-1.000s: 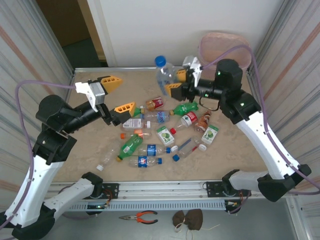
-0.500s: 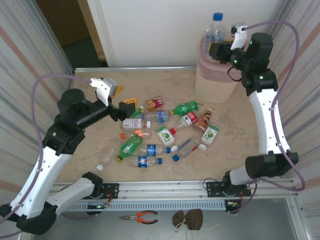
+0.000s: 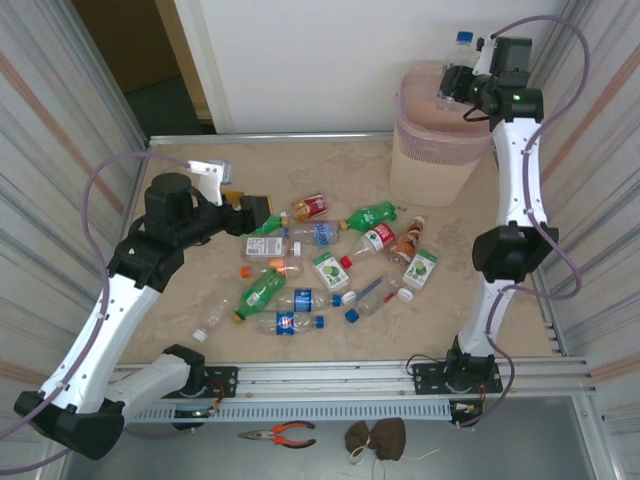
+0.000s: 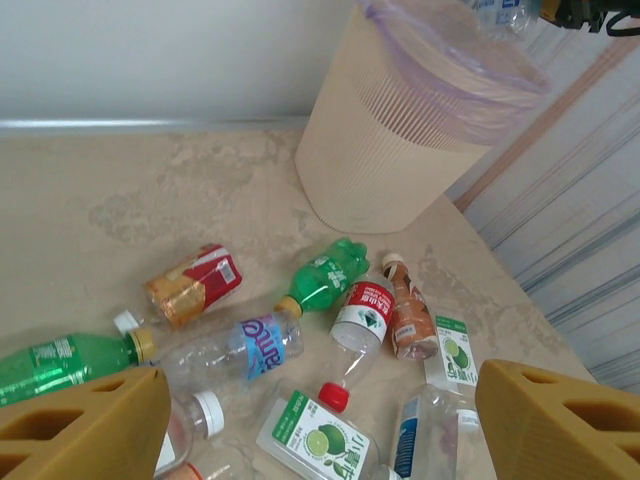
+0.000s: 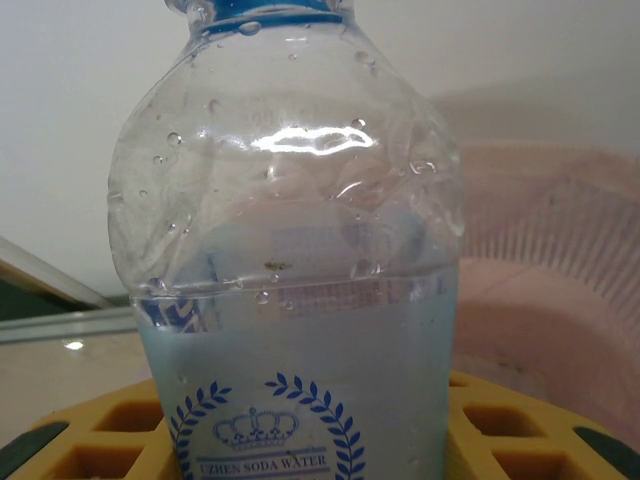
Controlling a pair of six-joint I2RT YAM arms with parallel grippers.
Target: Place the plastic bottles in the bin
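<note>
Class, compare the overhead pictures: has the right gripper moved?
Yes. The right gripper, gripping the clear bottle, went from left of the bin to above it.

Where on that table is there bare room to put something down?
Bare table runs along the back edge, left of the bin. Another free patch lies at the near right corner, beyond the lime-label bottle. The middle is crowded with loose bottles lying close together.
</note>
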